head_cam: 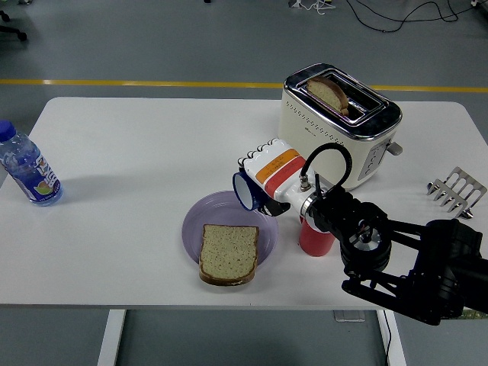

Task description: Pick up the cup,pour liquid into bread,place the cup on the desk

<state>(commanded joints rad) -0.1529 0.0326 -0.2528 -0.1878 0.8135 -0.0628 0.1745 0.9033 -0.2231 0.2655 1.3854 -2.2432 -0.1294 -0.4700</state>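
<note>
My right hand, white with an orange and red band, is shut on a dark blue cup. The cup is tipped on its side, its white mouth facing left and down over the right rim of the purple plate. A slice of brown bread lies on that plate, below and left of the cup. A red cup stands upright right of the plate, partly hidden behind my black forearm. No liquid is visible.
A cream toaster with a bread slice in its slot stands behind my hand. A water bottle lies at the table's left edge. A metal toast rack sits at the right edge.
</note>
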